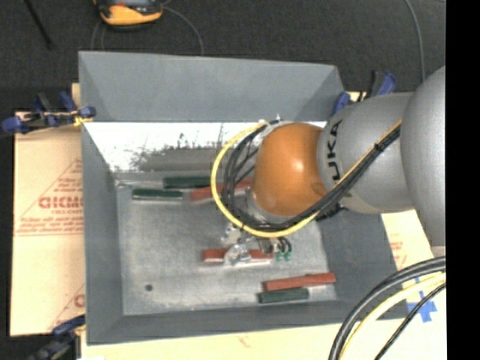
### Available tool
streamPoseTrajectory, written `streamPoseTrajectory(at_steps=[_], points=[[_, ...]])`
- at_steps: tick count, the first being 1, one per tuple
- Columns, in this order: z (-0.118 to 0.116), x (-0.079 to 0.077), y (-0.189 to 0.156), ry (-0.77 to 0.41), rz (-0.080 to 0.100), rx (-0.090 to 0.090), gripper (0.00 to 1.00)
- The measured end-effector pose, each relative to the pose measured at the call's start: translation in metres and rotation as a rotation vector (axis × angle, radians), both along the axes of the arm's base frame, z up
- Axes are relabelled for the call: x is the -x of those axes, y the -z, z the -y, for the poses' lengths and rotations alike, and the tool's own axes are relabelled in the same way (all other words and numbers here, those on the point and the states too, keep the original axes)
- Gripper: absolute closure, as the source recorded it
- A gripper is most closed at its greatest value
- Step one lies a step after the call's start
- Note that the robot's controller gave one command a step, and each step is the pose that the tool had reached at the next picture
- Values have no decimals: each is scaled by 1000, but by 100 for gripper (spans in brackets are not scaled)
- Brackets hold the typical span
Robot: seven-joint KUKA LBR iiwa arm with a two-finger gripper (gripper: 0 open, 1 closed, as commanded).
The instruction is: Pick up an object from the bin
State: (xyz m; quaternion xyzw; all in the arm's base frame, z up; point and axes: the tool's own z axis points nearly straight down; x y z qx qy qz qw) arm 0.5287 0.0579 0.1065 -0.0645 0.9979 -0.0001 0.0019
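1. My gripper (pixel 240 252) sits low over the middle of the bin (pixel 101 238). I cannot tell how open it is, or whether it grips anything.
2. A red bar (pixel 212 256) lies flat on the floor beneath it.
3. I judge the lift is not yet done.

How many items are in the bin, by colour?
Red bars: 3 - back, centre by the gripper, front right
Green bars: 3 - two at the back, one front right
Small green piece: 1
Total: 7 in view; the arm covers part of the bin.
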Motion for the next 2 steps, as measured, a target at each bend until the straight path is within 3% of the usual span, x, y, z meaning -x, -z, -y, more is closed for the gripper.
streamPoseTrajectory(at_steps=[2], points=[[1,0,-12,3,-5,0,100]])
